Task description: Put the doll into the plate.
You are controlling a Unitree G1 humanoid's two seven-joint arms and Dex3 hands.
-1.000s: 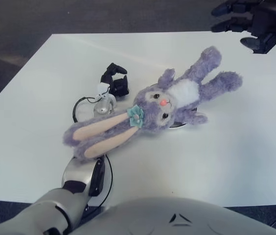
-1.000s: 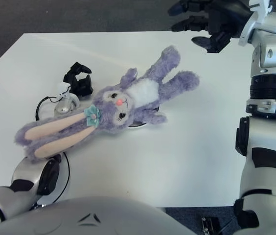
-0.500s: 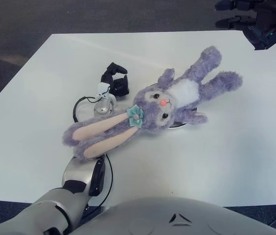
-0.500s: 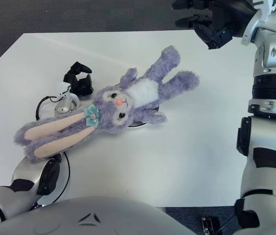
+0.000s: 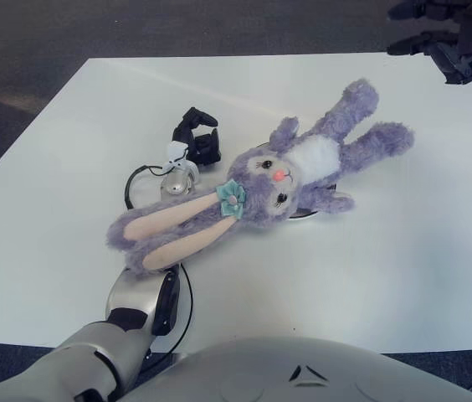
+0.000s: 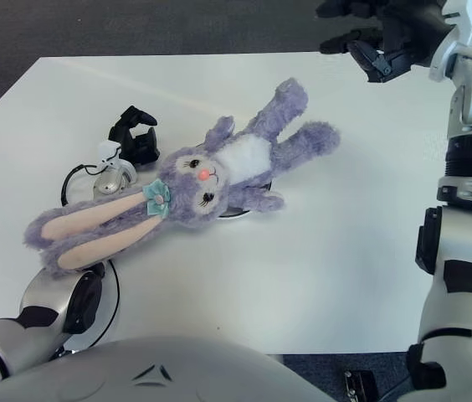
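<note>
A purple plush bunny doll [image 5: 303, 167] with long pink-lined ears lies face up near the middle of the white table. Its body covers a small plate, of which only a sliver of rim [image 5: 307, 214] shows below its arm. My left hand [image 5: 196, 138], black with loosely curved fingers, holds nothing and sits just left of the doll's head. The left forearm passes under the ears. High over the far right corner, my right hand [image 6: 370, 38] hangs with fingers spread and nothing in it, well apart from the doll.
A black cable [image 5: 131, 184] loops around my left wrist on the table. My right arm [image 6: 470, 167] stands along the table's right side. Dark floor surrounds the table beyond its far edge [image 5: 244, 57].
My right hand has risen and drifted right, further from the doll. The doll and left hand have not moved.
</note>
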